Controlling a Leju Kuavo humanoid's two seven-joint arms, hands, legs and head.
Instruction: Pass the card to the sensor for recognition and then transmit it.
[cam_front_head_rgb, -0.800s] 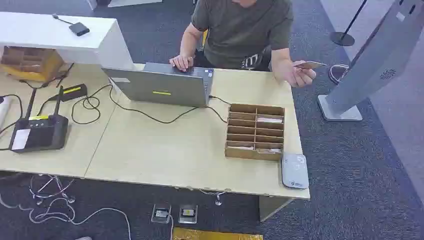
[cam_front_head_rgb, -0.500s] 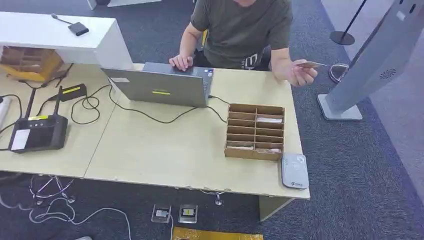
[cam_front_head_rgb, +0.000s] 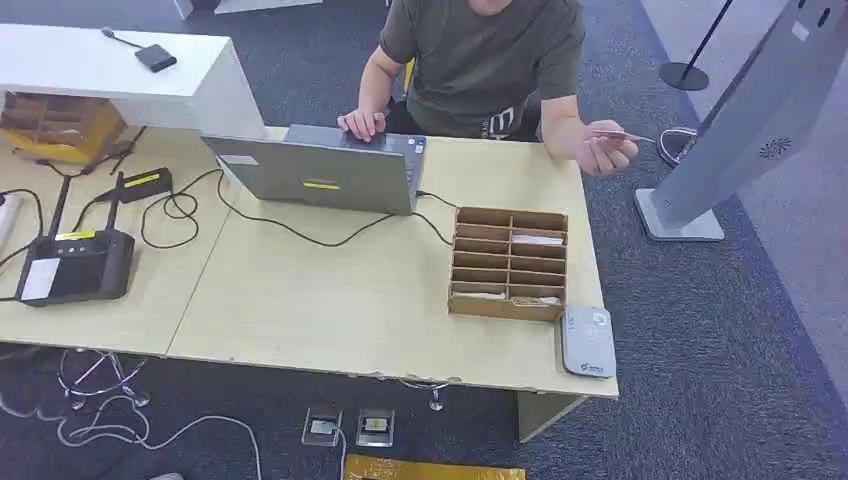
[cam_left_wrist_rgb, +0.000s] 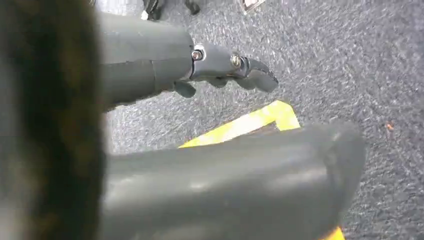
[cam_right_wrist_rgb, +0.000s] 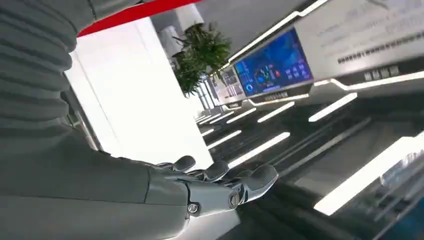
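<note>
A thin, flat, tan-coloured card is pinched in a person's hand, held roughly level in the air just past the far right corner of the light wooden table. The small grey rounded-rectangle card sensor lies flat on the near right corner of that table, touching or just beside the right end of the brown cardboard compartment box, well apart from the card.
</note>
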